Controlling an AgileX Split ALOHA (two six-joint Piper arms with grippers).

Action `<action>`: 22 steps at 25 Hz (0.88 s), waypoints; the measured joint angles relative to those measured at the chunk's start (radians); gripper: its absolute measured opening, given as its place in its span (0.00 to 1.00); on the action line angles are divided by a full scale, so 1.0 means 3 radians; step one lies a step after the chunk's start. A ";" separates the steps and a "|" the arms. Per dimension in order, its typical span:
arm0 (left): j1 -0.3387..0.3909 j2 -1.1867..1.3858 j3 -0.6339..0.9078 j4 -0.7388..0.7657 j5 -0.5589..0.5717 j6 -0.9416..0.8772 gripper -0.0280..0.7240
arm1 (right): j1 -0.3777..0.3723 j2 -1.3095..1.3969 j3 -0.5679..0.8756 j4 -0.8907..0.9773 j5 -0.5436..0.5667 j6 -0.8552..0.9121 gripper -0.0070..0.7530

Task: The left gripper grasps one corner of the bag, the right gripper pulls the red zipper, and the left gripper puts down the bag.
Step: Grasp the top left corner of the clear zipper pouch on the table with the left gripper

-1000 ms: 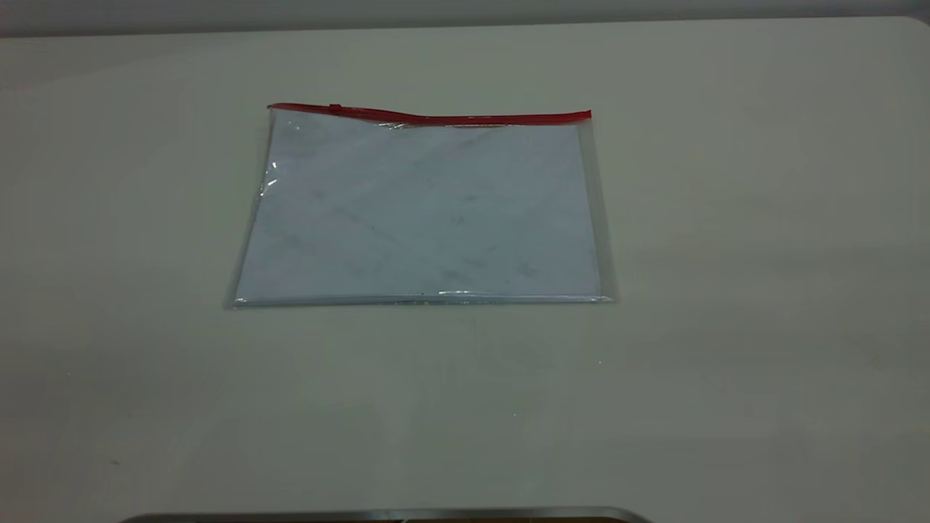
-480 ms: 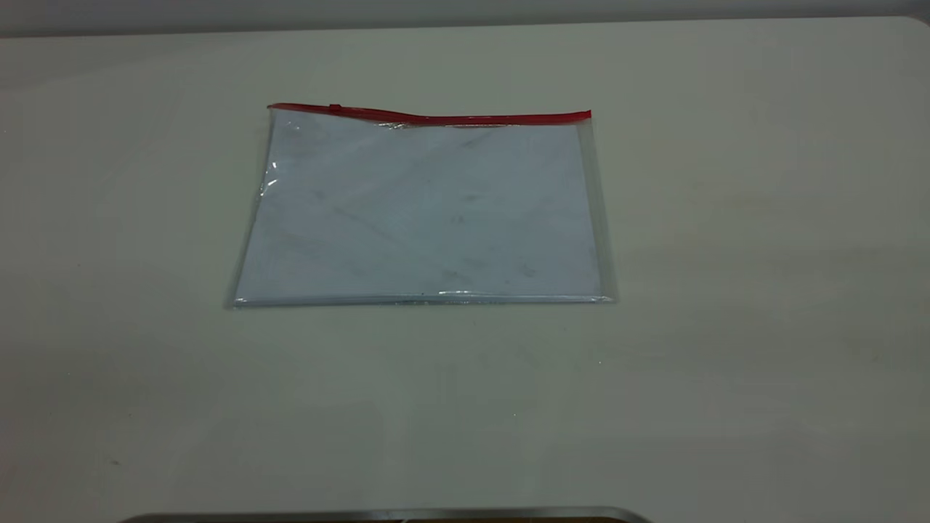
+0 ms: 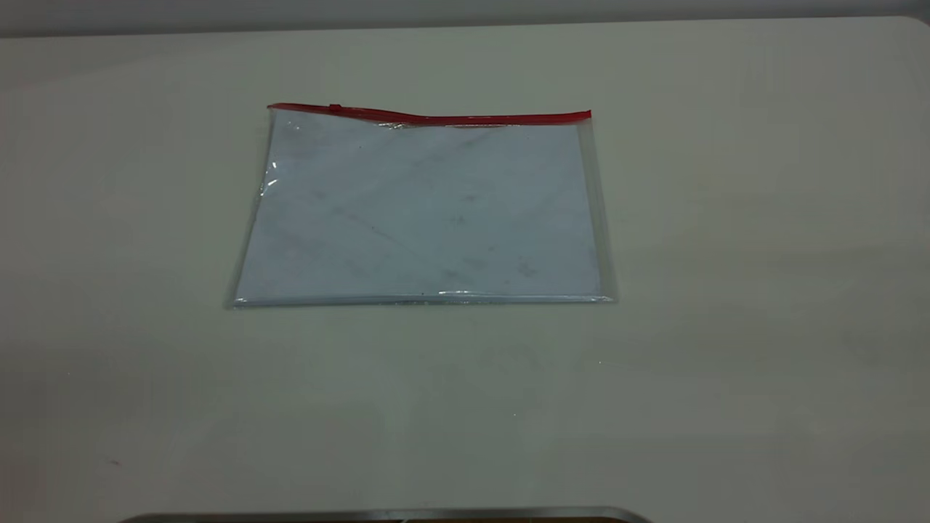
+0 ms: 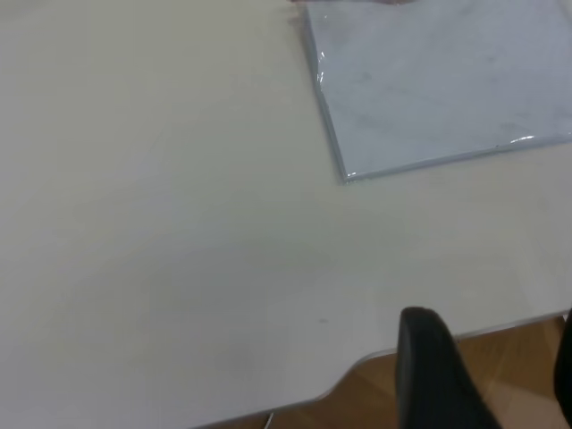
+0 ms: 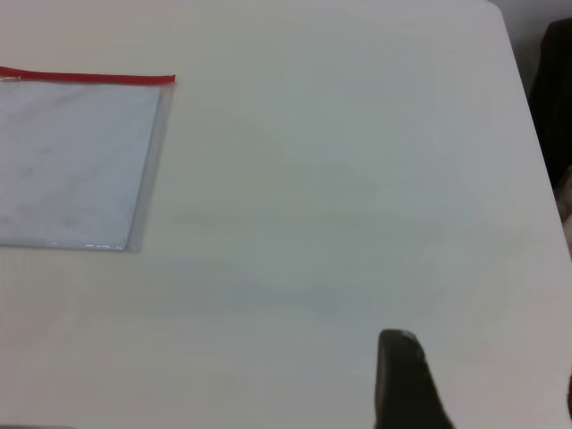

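The bag [image 3: 421,211] lies flat on the table [image 3: 726,327], well ahead of the left gripper [image 4: 487,375], jaws spread and empty. Its near corner [image 4: 345,177] is closest; the red zipper [image 3: 436,116] runs along the far edge. The right gripper [image 5: 483,384], also spread, waits well off the bag's other end.

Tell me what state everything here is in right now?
bag: lying flat on the table, untouched.
red zipper: slider near the far-left corner.
left pincer: apart from the bag, open, holding nothing.
right pincer: apart from the bag, open, holding nothing.
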 joint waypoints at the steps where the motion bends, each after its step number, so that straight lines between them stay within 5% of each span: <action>1: 0.0000 0.0000 0.0000 -0.0008 -0.0004 0.0000 0.56 | 0.0000 0.0000 0.0000 0.0000 0.0000 0.0000 0.62; 12: 0.0000 0.0000 0.0000 -0.0240 -0.0058 -0.0033 0.56 | 0.0000 0.0014 -0.0013 0.0231 -0.0045 -0.0178 0.62; 22: 0.0000 0.1101 -0.0072 -0.0196 -0.1402 -0.0442 0.56 | 0.0000 0.1820 -0.0105 0.0970 -0.1789 -0.1113 0.63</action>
